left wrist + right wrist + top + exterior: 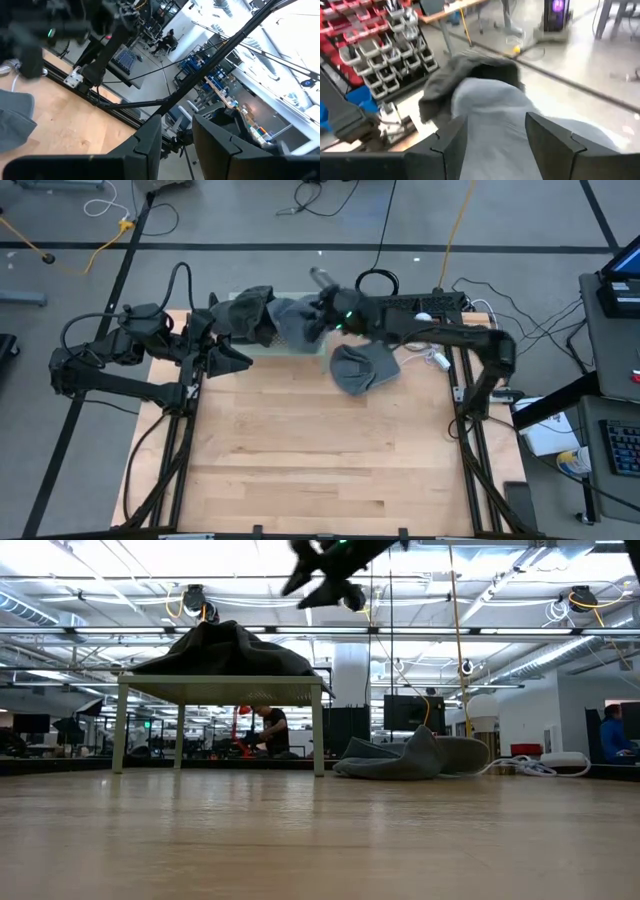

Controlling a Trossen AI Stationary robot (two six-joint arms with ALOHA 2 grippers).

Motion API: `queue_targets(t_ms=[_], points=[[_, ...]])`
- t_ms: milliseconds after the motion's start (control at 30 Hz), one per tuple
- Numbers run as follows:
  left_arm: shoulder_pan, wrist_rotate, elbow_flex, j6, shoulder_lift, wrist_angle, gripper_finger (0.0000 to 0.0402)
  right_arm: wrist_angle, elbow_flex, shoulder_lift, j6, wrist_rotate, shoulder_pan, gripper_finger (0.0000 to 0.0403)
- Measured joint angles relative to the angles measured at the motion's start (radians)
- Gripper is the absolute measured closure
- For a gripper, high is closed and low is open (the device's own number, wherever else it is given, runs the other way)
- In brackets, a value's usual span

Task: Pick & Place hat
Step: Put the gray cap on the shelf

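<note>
Three hats (262, 318) seen overhead, right fingers (547, 142) spread, left fingers' (150, 137) state unclear

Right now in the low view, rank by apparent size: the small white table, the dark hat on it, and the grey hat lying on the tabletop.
1. Small white table, widest and tallest.
2. Dark hat on it.
3. Grey hat on the tabletop.
The two hats look close in size, and their distances from the camera may differ, so their order is unsure.

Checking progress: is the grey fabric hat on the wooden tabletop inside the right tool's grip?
No: the grey fabric hat lies loose on the wooden tabletop, apart from the open right tool.
</note>
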Motion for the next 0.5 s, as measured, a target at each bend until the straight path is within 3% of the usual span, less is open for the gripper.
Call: queue_targets(t_ms=[233,500], points=[[0.000,-0.005,0.000,0.003,0.000,0.000,0.0289,-0.292,0.000,-0.116,0.012,-0.295,-0.201,0.0209],[0.000,-0.005,0.000,0.003,0.000,0.000,0.0289,-0.343,-0.001,-0.107,-0.013,-0.715,-0.457,0.0209]])
